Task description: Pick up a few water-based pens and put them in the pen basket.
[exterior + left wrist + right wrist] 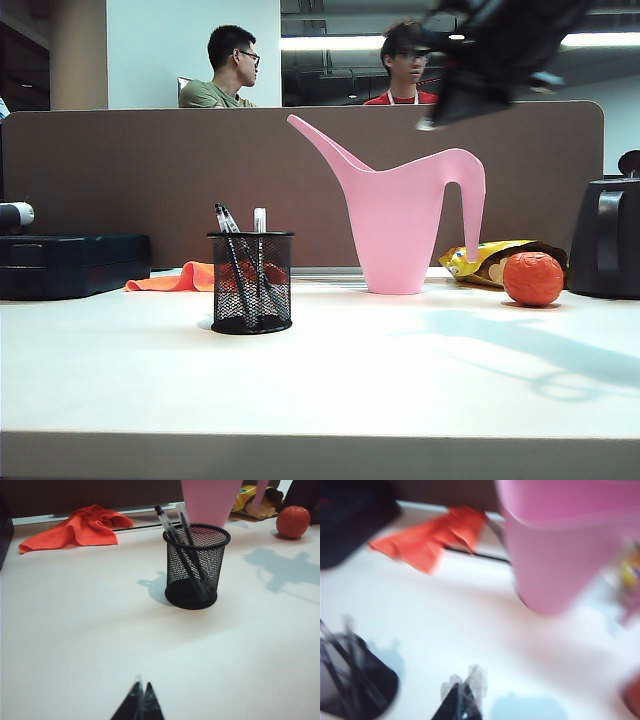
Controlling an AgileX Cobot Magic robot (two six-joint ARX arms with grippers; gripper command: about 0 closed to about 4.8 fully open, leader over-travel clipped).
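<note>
Right wrist view is smeared by blur; the right gripper (462,702) shows tips closed on a small whitish item beside the pen basket (355,685). Three water-based pens (185,555) stand inside the basket on the white table (75,630), before the pink watering can (400,225). Behind the basket lies an orange cloth (75,527). Left gripper (141,705) sits closed and low, short of the basket.

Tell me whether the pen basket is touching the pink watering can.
Apart. The exterior view shows bare table between the pen basket and the pink watering can; the left wrist view only overlaps them.
</note>
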